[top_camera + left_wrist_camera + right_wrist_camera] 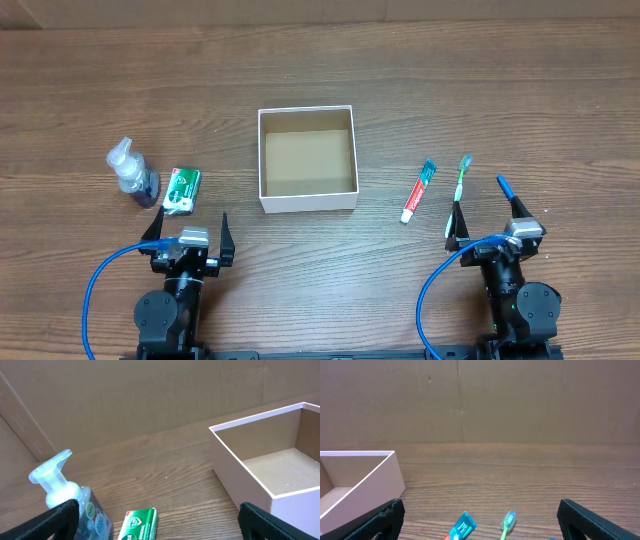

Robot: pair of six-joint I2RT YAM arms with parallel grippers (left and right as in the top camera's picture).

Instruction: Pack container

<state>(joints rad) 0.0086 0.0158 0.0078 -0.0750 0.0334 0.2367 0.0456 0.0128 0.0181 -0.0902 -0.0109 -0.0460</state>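
Note:
The container (265,160) is a square shallow box with white walls and a brown inside, empty, at the table's middle; it also shows in the left wrist view (235,462) and the right wrist view (380,472). A clear pump bottle (132,175) and a green soap box (182,190) lie to its left. A toothpaste tube (417,190), a green toothbrush (461,180) and a blue item (505,187) lie to its right. My left gripper (189,234) is open near the front edge, in front of the soap box (140,524) and the bottle (70,502). My right gripper (490,222) is open in front of the toothpaste (462,526) and toothbrush (508,522).
The table is dark wood. A cardboard wall stands at the far side in both wrist views. Blue cables loop from both arm bases at the front edge.

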